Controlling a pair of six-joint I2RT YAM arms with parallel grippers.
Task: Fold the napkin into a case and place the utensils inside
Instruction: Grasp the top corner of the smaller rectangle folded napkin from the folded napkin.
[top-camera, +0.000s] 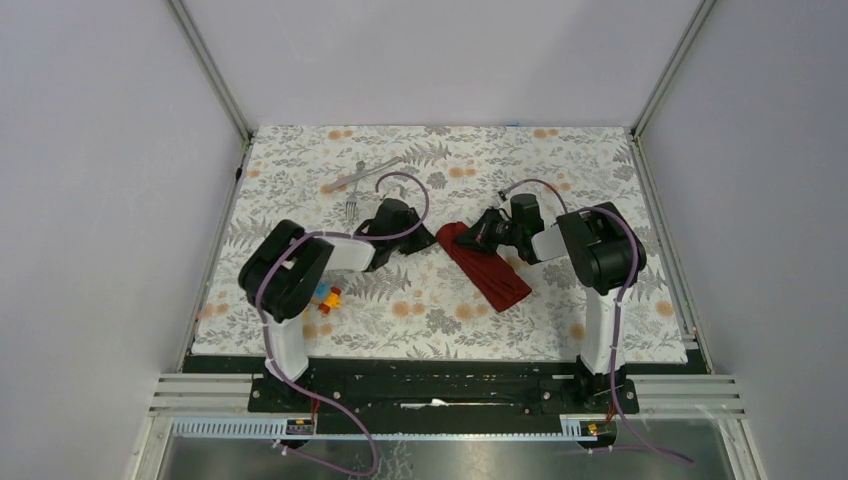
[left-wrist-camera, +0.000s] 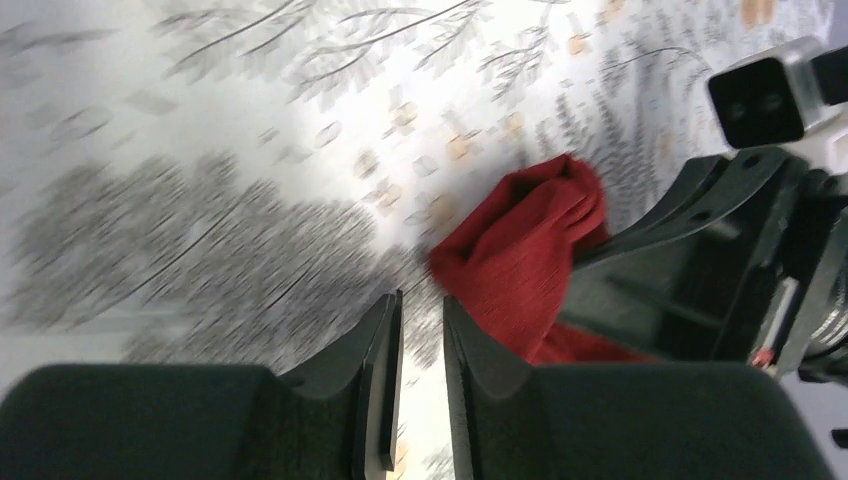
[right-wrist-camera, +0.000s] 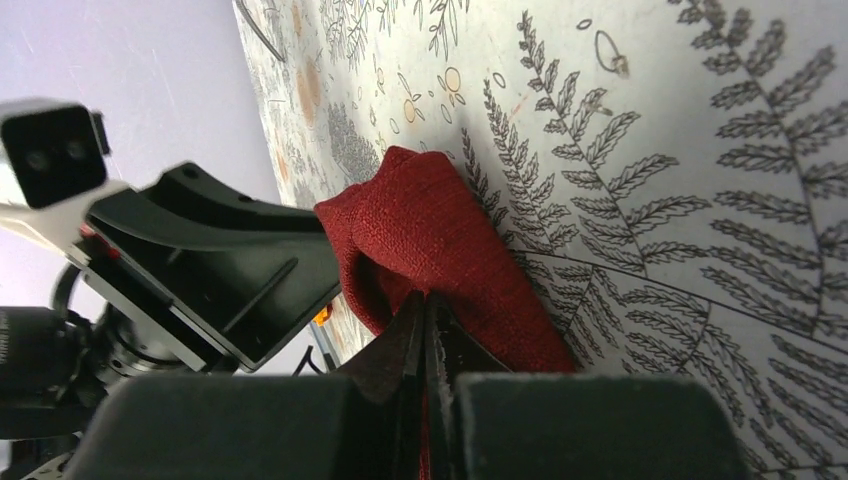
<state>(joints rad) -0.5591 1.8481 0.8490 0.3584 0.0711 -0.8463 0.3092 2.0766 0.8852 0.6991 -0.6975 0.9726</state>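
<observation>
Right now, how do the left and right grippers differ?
1. Grip: the left gripper holds nothing, while the right gripper is shut on the napkin.
2. Opening: the left gripper's fingers show a narrow gap, while the right gripper's are pressed together.
3. Position: the left gripper sits just beside the napkin's end, off the cloth, while the right gripper is on it.
Shared: both are low at the same end of the napkin, facing each other.

The left arm (top-camera: 300, 268) and right arm (top-camera: 600, 248) bend inward, wrists low, tips facing each other. The left gripper (left-wrist-camera: 421, 305) is narrowly parted and empty. The right gripper (right-wrist-camera: 425, 305) is pinched on the napkin (right-wrist-camera: 440, 230).
</observation>
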